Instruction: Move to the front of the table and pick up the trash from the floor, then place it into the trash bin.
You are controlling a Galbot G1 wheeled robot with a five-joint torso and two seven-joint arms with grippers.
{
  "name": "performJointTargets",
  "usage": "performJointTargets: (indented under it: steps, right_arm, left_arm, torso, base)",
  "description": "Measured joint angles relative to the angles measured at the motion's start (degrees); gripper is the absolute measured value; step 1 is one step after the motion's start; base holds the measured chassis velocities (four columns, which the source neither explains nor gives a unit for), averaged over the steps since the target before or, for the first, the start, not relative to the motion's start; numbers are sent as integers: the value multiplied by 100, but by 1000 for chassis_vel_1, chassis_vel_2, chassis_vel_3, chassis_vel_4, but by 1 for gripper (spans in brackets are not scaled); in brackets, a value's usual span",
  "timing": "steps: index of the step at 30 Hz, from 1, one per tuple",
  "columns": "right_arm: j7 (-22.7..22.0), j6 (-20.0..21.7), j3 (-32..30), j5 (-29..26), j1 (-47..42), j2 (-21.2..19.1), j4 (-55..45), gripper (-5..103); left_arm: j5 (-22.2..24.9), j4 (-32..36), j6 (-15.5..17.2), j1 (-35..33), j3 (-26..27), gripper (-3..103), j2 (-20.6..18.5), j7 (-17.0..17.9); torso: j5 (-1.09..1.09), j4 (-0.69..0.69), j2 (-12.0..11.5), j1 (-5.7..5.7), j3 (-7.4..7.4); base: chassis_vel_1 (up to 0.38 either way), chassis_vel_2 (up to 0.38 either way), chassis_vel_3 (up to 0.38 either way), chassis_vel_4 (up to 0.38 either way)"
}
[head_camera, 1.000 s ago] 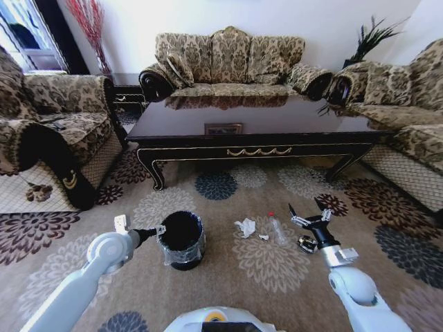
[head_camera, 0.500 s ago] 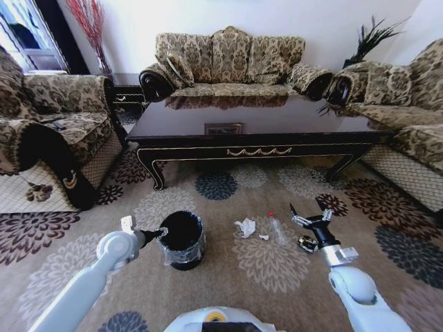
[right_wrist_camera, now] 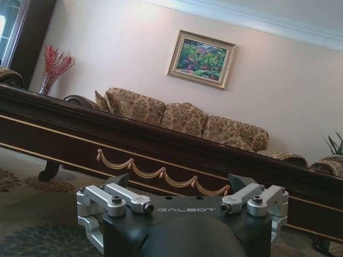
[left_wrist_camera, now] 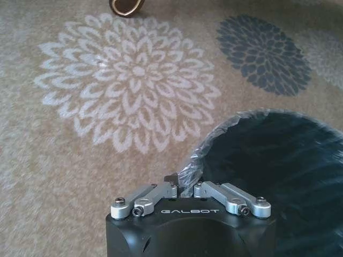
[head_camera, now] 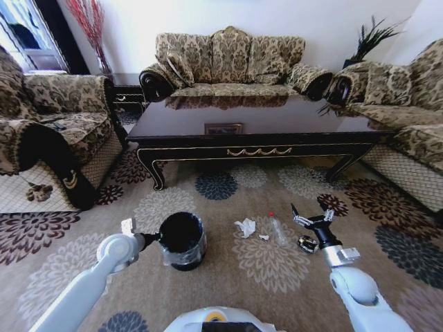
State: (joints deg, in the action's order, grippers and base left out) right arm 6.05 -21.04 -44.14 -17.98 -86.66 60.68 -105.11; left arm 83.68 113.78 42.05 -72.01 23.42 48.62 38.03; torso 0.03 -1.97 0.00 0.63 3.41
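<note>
Left gripper (head_camera: 158,238): pressed together on the crinkly clear liner at the rim of the small round black trash bin (head_camera: 182,239); the wrist view (left_wrist_camera: 183,191) shows the plastic pinched between its fingers.
Right gripper (head_camera: 309,214): spread wide, raised above the beige flower-patterned carpet floor (head_camera: 277,277), pointing at the long glossy dark brown table (head_camera: 256,119).
Trash: crumpled white paper (head_camera: 245,227), a clear piece with a red end (head_camera: 277,227) and a small dark object (head_camera: 306,243) lie on the carpet between the bin and the right gripper.
</note>
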Motion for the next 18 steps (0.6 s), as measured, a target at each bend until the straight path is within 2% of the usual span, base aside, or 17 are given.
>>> performJointTargets:
  steps: [6,9,10,12,14,15,18]
  right_arm:
    - [-133,76,25,107,30,-10,23,100]
    - [-576,337,48,293,97,-114,23,100]
    - [-576,337,48,293,97,-114,23,100]
    - [-803,526,53,382,120,-173,23,100]
    - [-1118,866,80,400,146,-208,41,100]
    - [-1118,866,80,400,146,-208,41,100]
    - [-1606,1447,171,321,174,-189,81,100]
  left_arm:
    - [-33,159,-19,-355,236,7,-25,-10]
    - [-27,306,11,-661,473,4,-208,-40]
    - [-27,306,11,-661,473,4,-208,-40]
    - [-13,396,16,-753,584,4,-343,-42]
    - [8,531,18,-811,721,4,-515,48]
    - [8,531,18,-811,721,4,-515,48]
    - [118,669,18,-776,768,4,-619,261]
  torso:
    - [-1,-1,0,0,0]
    - [-7,0,0,0,1]
    - [-7,0,0,0,1]
    - [-10,-1,0,0,1]
    - [-3,0,0,0,1]
    - [-3,0,0,0,1]
    - [-4,-1,0,0,1]
  base:
    - [0,0,0,0]
    - [0,0,0,0]
    - [0,0,0,0]
    - [0,0,0,0]
    - [0,0,0,0]
    - [0,0,0,0]
    - [0,0,0,0]
